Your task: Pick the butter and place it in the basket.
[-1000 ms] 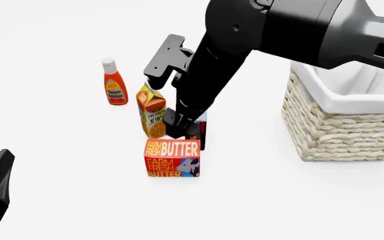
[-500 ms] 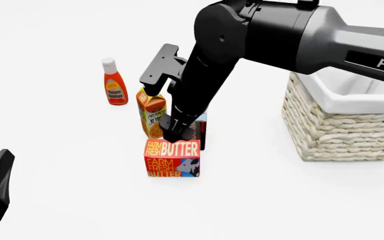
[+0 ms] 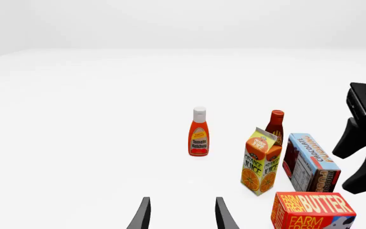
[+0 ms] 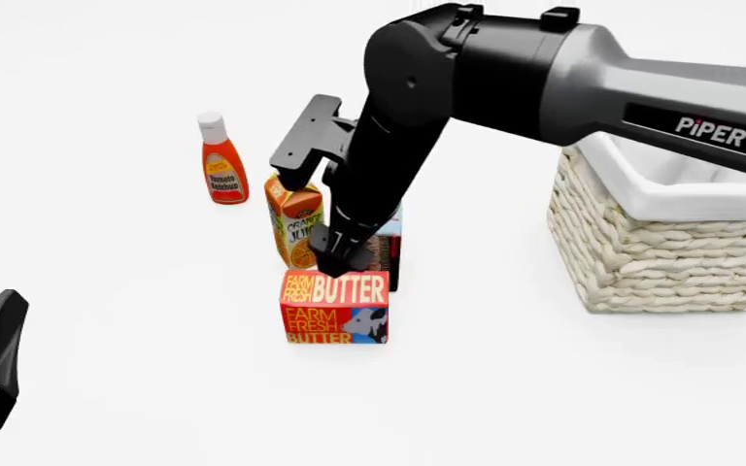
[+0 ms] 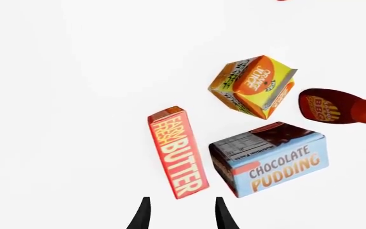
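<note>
The butter (image 4: 334, 309) is a squat red-orange carton standing on the white table, left of the wicker basket (image 4: 664, 243). My right gripper (image 4: 335, 262) points down just above and behind the carton's top edge. In the right wrist view the butter (image 5: 177, 152) lies just ahead of the right gripper (image 5: 180, 214), whose fingers are open with nothing between them. My left gripper (image 3: 181, 217) is open and empty, low at the near left of the table, far from the butter (image 3: 313, 210).
An orange juice carton (image 4: 292, 218) and a chocolate pudding box (image 4: 388, 243) stand right behind the butter, beside the right gripper. A ketchup bottle (image 4: 222, 165) stands further back left. A dark BBQ sauce bottle (image 3: 276, 125) is behind the juice.
The right arm has swung leftward and its gripper has shifted a little left and down, closer over the butter's back edge. The left gripper and the groceries have not moved.
</note>
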`<move>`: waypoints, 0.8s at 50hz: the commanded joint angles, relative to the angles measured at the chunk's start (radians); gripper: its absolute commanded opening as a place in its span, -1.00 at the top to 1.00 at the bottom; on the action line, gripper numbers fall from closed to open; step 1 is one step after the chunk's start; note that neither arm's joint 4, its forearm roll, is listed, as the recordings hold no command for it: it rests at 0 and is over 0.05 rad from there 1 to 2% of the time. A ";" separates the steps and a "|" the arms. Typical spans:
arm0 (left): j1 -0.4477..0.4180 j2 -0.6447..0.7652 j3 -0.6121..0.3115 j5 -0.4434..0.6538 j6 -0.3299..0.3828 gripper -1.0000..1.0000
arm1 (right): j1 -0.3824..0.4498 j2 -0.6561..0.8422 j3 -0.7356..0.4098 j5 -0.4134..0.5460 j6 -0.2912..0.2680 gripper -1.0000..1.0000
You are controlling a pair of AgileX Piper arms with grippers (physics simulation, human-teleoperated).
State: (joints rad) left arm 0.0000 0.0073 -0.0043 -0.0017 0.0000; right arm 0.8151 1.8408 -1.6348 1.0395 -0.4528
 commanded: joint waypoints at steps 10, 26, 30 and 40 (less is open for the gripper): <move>0.000 0.000 0.000 0.000 0.000 -1.00 | -0.022 0.038 -0.038 0.013 -0.042 -1.00; 0.000 0.000 0.000 0.000 0.000 -1.00 | -0.004 0.075 -0.093 0.038 -0.043 -1.00; 0.000 0.000 0.000 0.000 0.000 -1.00 | 0.003 0.097 -0.111 0.040 -0.044 -1.00; 0.000 0.000 0.000 0.000 0.000 -1.00 | 0.001 0.121 -0.138 0.051 -0.053 -1.00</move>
State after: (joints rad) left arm 0.0000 0.0073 -0.0043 -0.0017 0.0000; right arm 0.8138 1.9384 -1.7467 1.0807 -0.4998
